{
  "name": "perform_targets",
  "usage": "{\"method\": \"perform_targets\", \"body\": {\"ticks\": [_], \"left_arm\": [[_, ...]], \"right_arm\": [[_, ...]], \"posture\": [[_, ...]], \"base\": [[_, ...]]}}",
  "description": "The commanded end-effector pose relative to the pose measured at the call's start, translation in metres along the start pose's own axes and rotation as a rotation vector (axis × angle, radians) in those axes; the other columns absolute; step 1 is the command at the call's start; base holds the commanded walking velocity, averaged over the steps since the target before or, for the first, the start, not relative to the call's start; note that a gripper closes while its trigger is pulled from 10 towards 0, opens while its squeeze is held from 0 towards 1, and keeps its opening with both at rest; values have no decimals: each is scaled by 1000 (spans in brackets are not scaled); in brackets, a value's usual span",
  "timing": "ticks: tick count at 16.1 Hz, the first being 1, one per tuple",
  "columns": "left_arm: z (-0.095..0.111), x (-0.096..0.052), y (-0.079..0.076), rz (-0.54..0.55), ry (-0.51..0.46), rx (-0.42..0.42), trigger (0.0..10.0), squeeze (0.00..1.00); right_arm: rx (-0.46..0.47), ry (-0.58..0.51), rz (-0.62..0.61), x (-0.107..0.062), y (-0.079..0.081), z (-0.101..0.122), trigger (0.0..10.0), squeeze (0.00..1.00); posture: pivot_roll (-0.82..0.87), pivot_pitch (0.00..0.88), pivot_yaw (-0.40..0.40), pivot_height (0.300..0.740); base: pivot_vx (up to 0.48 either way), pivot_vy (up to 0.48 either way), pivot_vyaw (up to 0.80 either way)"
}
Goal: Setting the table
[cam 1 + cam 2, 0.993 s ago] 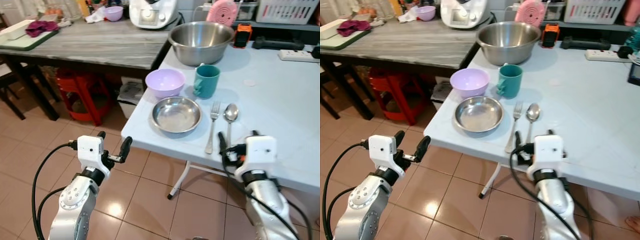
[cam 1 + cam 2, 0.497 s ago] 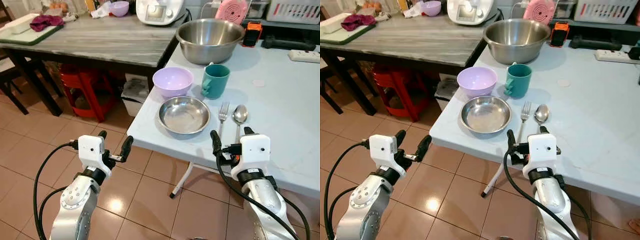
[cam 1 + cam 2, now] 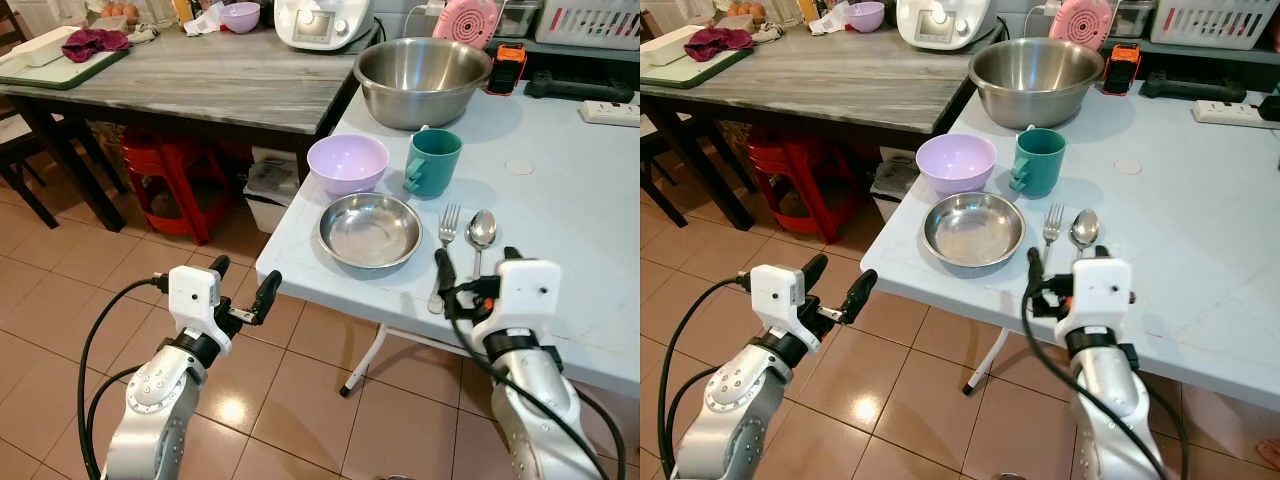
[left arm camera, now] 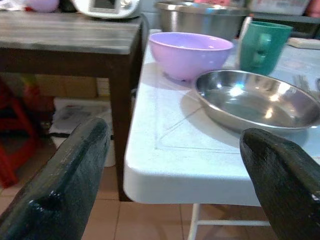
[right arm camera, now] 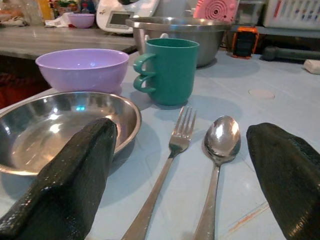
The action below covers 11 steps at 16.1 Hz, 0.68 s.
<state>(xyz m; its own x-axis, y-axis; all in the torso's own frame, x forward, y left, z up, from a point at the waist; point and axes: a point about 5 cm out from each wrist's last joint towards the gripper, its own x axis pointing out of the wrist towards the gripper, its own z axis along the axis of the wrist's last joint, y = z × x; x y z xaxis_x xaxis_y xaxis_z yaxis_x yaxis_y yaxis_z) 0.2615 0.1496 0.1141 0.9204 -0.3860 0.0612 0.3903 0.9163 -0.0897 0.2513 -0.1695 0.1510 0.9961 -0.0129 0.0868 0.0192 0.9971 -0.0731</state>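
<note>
The right gripper [image 3: 472, 272], spread wide and empty, has edged forward over the table [image 3: 560, 210], straddling the fork [image 5: 167, 165] and spoon [image 5: 218, 150] handles, so a pick looks imminent; the left gripper [image 3: 243, 283] hangs open.

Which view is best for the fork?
Right wrist view: the fork lies close between the right gripper's fingers, tines clear, beside the spoon. Both eye views show it small, with its handle partly behind the gripper. In the left wrist view just its tines show at the edge.
</note>
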Motion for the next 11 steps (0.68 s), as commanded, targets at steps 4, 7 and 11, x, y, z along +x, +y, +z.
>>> {"method": "perform_targets", "body": {"ticks": [4,7,11], "left_arm": [[0,-5,-2,-113,26,61,10000,0],[5,-4,2,-119,24,70,10000,0],[2,-14,-10,-231,60,118,10000,0]], "right_arm": [[74,26,49,11,6,3,10000,0],[68,16,99,13,11,6,10000,0],[136,46,109,22,12,7,10000,0]], "posture": [[-198,138,68,740],[-193,159,74,740],[-182,191,82,740]], "base": [[0,0,0],[0,0,0],[0,0,0]]}}
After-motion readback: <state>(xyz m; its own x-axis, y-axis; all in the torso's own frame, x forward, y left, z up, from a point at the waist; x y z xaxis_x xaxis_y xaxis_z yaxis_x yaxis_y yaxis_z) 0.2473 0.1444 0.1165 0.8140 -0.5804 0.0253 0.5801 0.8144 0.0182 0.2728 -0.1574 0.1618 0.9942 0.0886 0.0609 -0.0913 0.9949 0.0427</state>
